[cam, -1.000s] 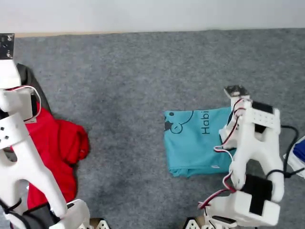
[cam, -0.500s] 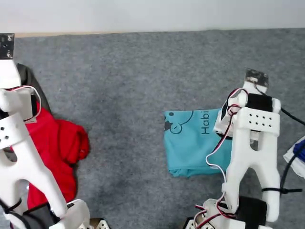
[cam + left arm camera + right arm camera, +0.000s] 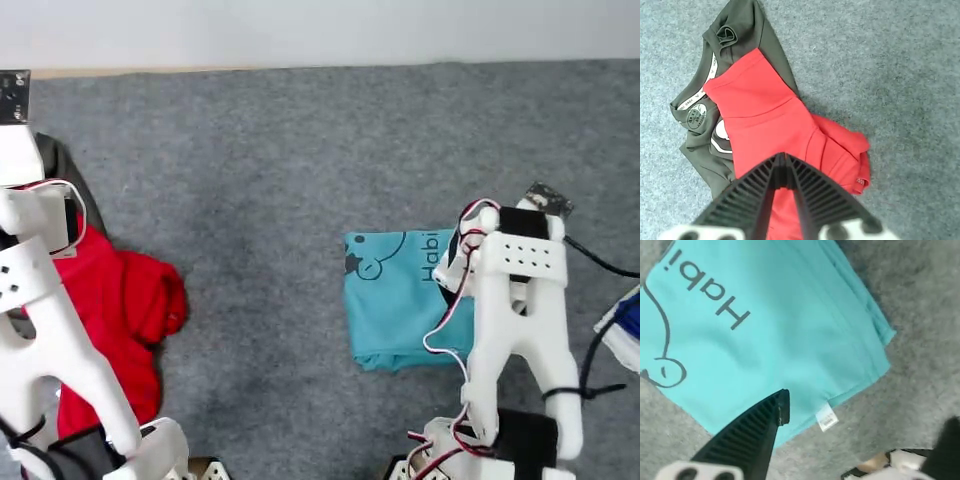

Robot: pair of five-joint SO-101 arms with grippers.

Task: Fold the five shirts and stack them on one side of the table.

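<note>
The right pincer (image 3: 865,412) has swung back over the folded teal shirt (image 3: 400,300), seemingly open and empty. The shirt lies at the worktop's (image 3: 260,150) 4 o'clock, likely ready for stacking. The left pincer (image 3: 785,162) is closed.

Table (image 3: 250,150): grey, carpet-like surface;
Teal shirt (image 3: 395,300): folded flat right of centre, dark print up, right part under the right arm;
Right arm (image 3: 515,300): white, with red and white wires;
Red shirt (image 3: 130,300): crumpled at left, partly under the left arm (image 3: 50,330);
Dark shirt (image 3: 60,165): sliver touching the red shirt;
Blue and white cloth (image 3: 625,325): right edge
</note>
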